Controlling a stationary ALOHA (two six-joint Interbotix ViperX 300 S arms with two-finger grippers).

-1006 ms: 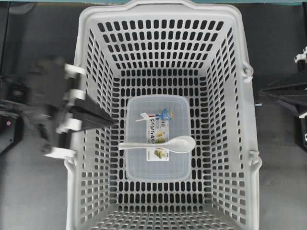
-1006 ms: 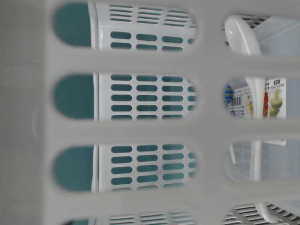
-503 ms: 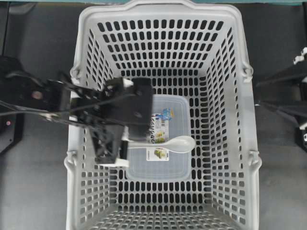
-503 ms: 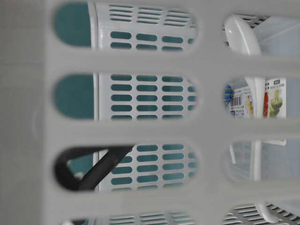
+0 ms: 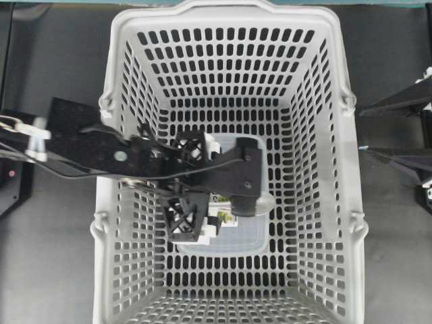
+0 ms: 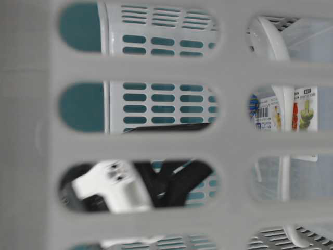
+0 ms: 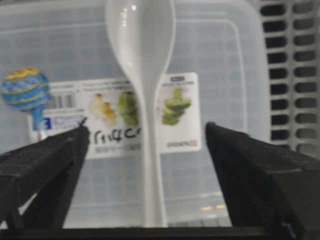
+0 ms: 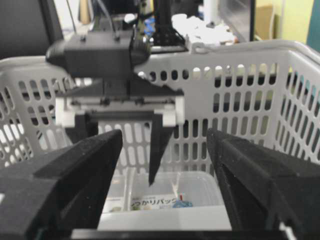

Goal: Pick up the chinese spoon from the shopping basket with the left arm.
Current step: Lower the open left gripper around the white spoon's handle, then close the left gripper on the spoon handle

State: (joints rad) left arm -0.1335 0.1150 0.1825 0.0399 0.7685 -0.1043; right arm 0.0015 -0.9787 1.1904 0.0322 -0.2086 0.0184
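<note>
The white chinese spoon [image 7: 141, 60] lies on the lid of a clear container [image 7: 225, 75] on the floor of the light-grey shopping basket [image 5: 223, 8]. In the overhead view only the edge of its bowl [image 5: 267, 202] shows under the left arm. My left gripper [image 7: 146, 131] is open and hangs above the spoon, one finger on each side of the handle, not touching it. It also shows in the overhead view [image 5: 189, 183] and through the basket slots in the table-level view [image 6: 112, 187]. My right gripper [image 8: 162, 140] is open and empty outside the basket's right wall.
The slotted basket walls [image 5: 317, 135] rise on all sides of the left gripper. The container carries a printed label [image 7: 175, 110] and a blue-wrapped lollipop [image 7: 25, 90]. The right gripper [image 5: 368, 129] stays near the basket's right rim.
My left arm has swung from outside the basket's left wall over the rim and down above the spoon, still open. The spoon and container have not moved.
</note>
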